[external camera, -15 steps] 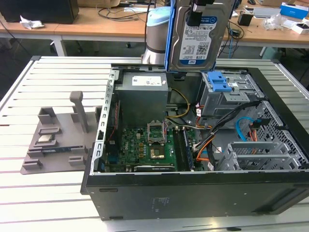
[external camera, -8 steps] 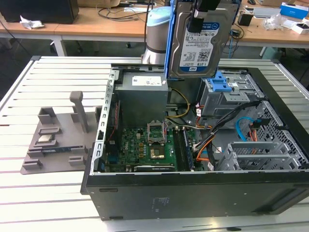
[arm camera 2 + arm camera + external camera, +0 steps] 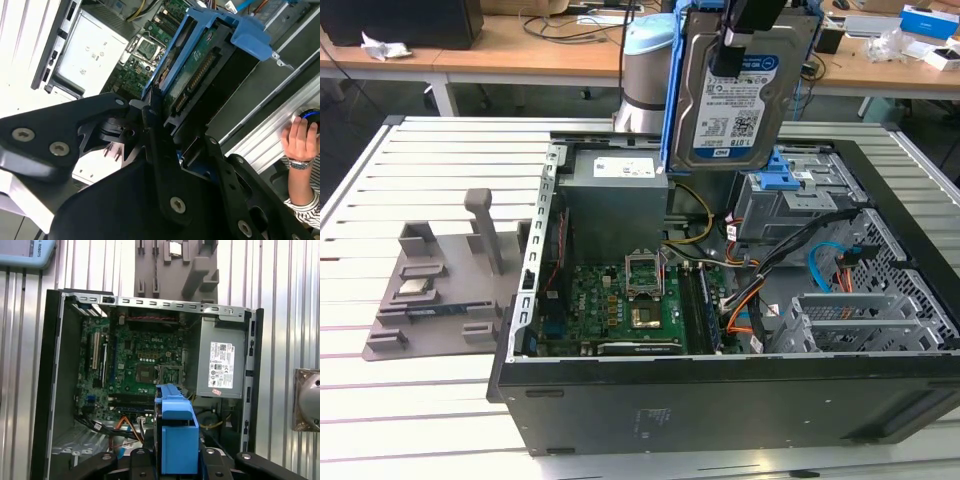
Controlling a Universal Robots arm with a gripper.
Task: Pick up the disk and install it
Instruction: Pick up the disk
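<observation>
Closest up: black computer case (image 3: 720,400), lying on its side on the slatted white table (image 3: 450,150), side panel off, insides showing. On the exterior view's left of the case, just beside its wall, a grey fixture tray (image 3: 430,290) sits on the table, with a small silver chip (image 3: 415,288) in one of its pockets. Inside the case, exterior view's left part: green motherboard (image 3: 610,305) flat on the case floor, grey power supply (image 3: 615,190) behind it against the far wall.

Above the case, near that far wall, the disk (image 3: 735,100) hangs upright in the air, label side toward the exterior camera, blue carrier bracket (image 3: 669,100) around its edges. Gripper (image 3: 732,40) reaches down from above and is clamped onto the disk's upper end. In the second wrist view, black fingers (image 3: 155,145) press on both its faces. Arm (image 3: 645,70) stands behind the disk, past the case's far wall. Disk's lower edge is over the grey drive cage (image 3: 790,205) inside the case, by the cage's blue latch (image 3: 778,168); can't tell if it touches the cage. In the first wrist view the disk is edge-on over the case's open interior.

Orange, black and blue cables (image 3: 800,240) run from the cage toward the motherboard. In the second wrist view a person's hand (image 3: 299,140), watch on the wrist, rests outside the case wall.
</observation>
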